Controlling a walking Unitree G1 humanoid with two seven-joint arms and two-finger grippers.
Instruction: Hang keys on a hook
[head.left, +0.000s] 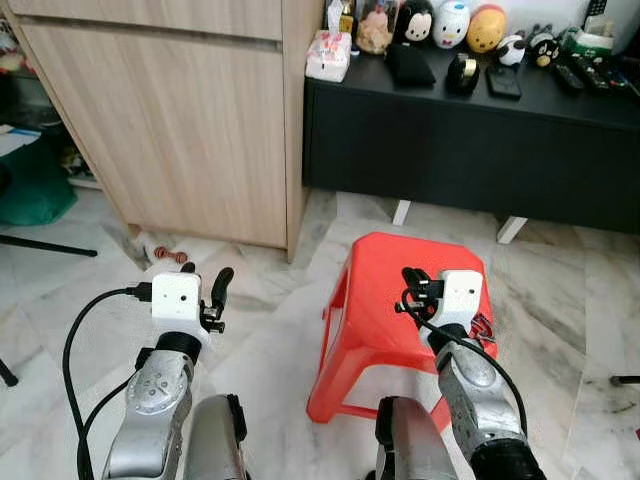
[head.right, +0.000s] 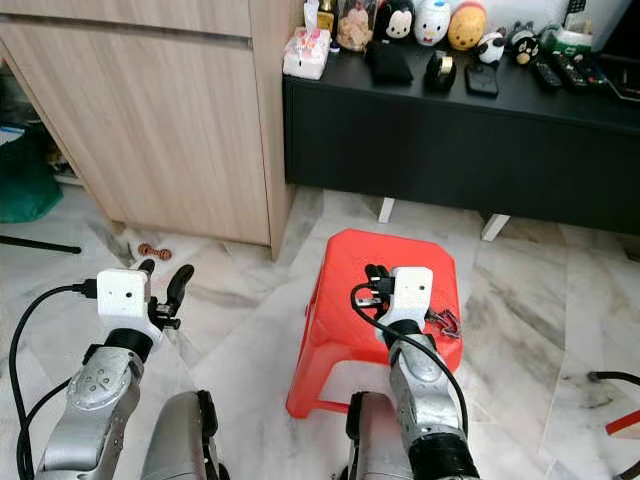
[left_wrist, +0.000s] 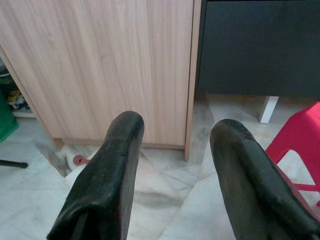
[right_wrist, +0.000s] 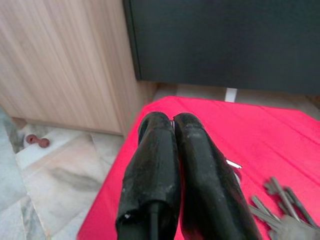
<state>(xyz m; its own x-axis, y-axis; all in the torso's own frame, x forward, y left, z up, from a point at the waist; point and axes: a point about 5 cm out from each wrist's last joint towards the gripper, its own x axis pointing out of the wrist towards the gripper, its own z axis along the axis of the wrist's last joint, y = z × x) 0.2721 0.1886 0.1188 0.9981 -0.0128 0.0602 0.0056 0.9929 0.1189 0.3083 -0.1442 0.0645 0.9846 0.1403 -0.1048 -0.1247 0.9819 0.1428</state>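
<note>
A bunch of silver keys (head.left: 483, 326) lies on the right side of a red plastic stool (head.left: 375, 300); the keys (right_wrist: 280, 212) also appear in the right wrist view, beside the base of the fingers. My right gripper (head.left: 410, 286) hovers over the stool top, its black fingers (right_wrist: 155, 150) pressed together, and I see nothing held between them. It sits just left of the keys. My left gripper (head.left: 205, 278) is raised over the marble floor left of the stool, with a wide gap between its fingers (left_wrist: 112, 170).
A light wooden cabinet (head.left: 190, 110) stands ahead on the left. A black low console (head.left: 470, 140) with toys and remotes on top stands behind the stool. A small red-brown object (head.left: 170, 255) lies on the floor by the cabinet. A green bag (head.left: 35, 185) sits far left.
</note>
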